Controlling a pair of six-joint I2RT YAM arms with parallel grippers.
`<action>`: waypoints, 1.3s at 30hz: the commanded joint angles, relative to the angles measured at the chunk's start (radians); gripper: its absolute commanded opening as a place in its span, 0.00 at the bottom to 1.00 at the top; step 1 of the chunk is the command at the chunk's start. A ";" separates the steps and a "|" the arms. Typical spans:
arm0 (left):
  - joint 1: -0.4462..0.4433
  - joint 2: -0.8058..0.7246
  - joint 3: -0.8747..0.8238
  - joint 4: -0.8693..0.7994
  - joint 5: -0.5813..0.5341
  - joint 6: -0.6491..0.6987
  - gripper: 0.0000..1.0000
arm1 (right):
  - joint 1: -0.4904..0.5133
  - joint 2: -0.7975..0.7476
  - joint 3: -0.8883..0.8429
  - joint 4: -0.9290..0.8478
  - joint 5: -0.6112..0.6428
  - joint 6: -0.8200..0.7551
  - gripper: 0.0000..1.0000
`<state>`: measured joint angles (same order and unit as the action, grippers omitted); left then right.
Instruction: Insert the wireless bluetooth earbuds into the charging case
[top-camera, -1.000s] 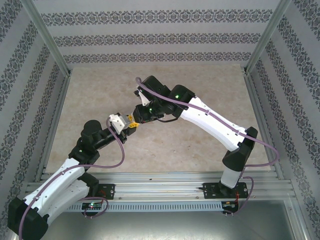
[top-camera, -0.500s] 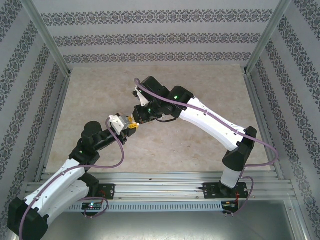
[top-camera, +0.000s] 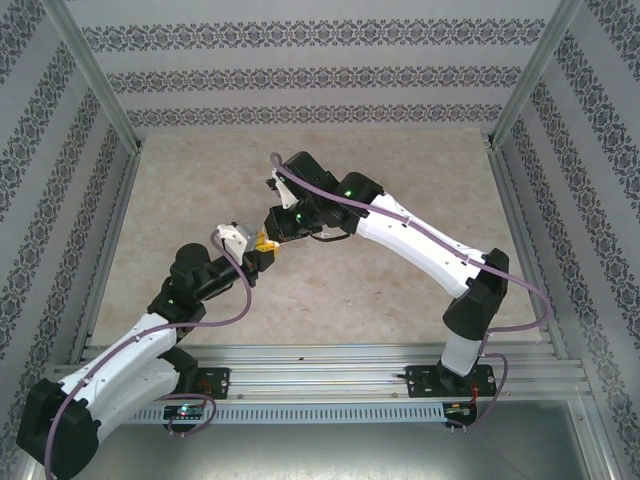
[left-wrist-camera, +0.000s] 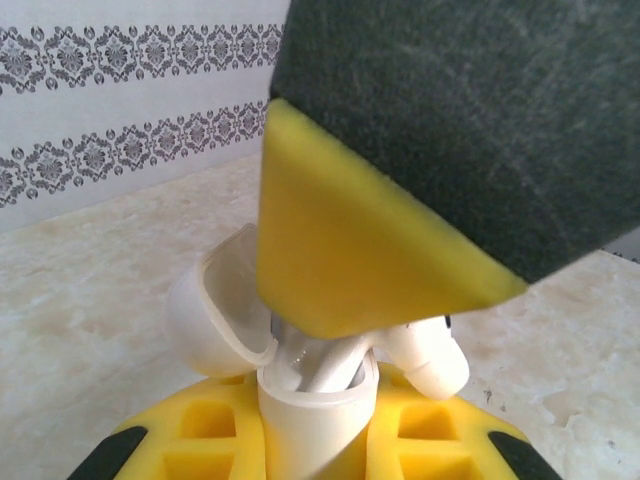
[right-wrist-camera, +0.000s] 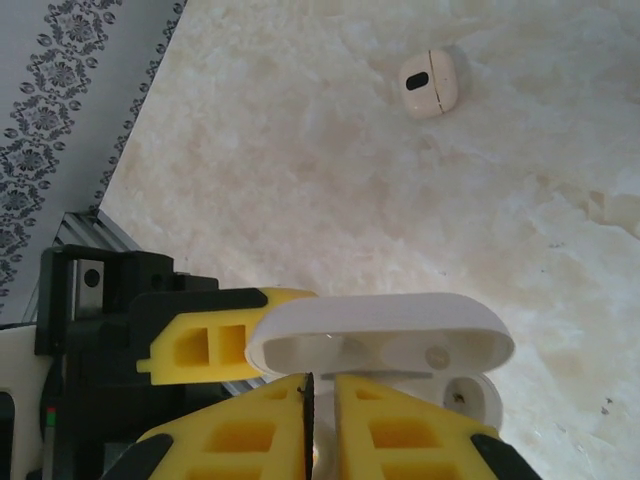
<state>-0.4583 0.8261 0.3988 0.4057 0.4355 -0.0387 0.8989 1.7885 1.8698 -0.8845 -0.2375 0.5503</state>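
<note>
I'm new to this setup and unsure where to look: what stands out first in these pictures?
Mid-table, the left gripper clamps the open charging case, while the right gripper, slightly open, sits just above an earbud poking out of it. Beyond them, a pale rounded piece with a dark hole lies on the table.

Beige marbled tabletop (top-camera: 200, 180), patterned wallpaper walls (top-camera: 300, 75)

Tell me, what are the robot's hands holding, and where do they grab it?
The left gripper clamps the charging case by its lower body, lid open. The right gripper is slightly open by an earbud; a grip cannot be told.
</note>
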 joint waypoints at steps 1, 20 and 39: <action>-0.011 0.010 -0.009 0.117 -0.011 -0.061 0.00 | -0.003 0.038 0.009 0.013 -0.034 0.003 0.16; -0.012 0.006 -0.041 0.153 -0.010 -0.061 0.00 | -0.028 0.047 0.081 0.010 -0.025 -0.053 0.30; -0.010 -0.027 -0.026 0.024 -0.053 0.008 0.00 | -0.267 -0.284 -0.384 0.124 0.015 0.065 0.38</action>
<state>-0.4583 0.8185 0.3592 0.4583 0.3904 -0.0654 0.6884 1.5574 1.5486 -0.7647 -0.2512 0.5888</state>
